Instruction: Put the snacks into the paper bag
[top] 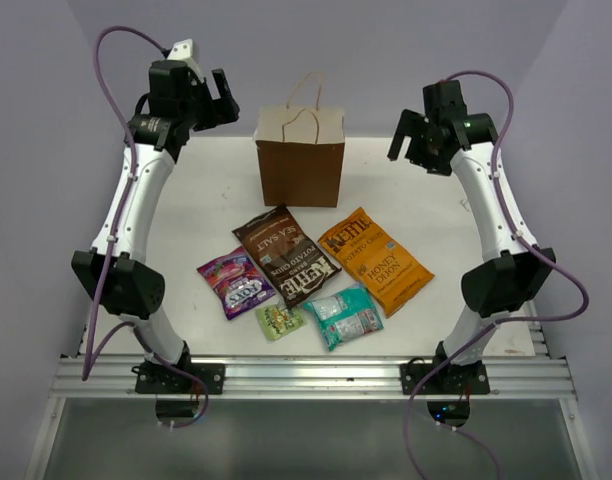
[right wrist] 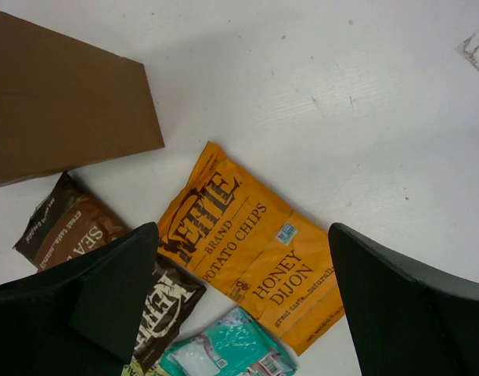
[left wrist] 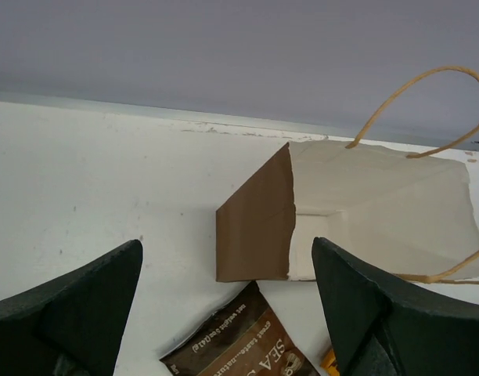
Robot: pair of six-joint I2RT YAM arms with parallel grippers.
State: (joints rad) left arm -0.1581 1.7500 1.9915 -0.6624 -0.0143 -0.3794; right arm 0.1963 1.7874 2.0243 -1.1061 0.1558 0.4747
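Both arms stand raised, elbows bent. The left pincer (top: pixel 219 100) and right pincer (top: pixel 410 148) hang empty, fingers apart, at 10 and 3 o'clock of the upright kraft paper bag (top: pixel 300 172). Five glossy flat snacks (top: pixel 286 258) lie on the white surface (top: pixel 186 215) at its 6 o'clock. The left wrist and top views show the bag's pale interior.

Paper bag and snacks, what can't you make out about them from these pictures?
Paper bag inside: the top view shows only its upper part; the left wrist view cuts it off at the right edge.
Green packet: print too small to read, top view.
Brown chip bag: lower part behind a finger, right wrist view.
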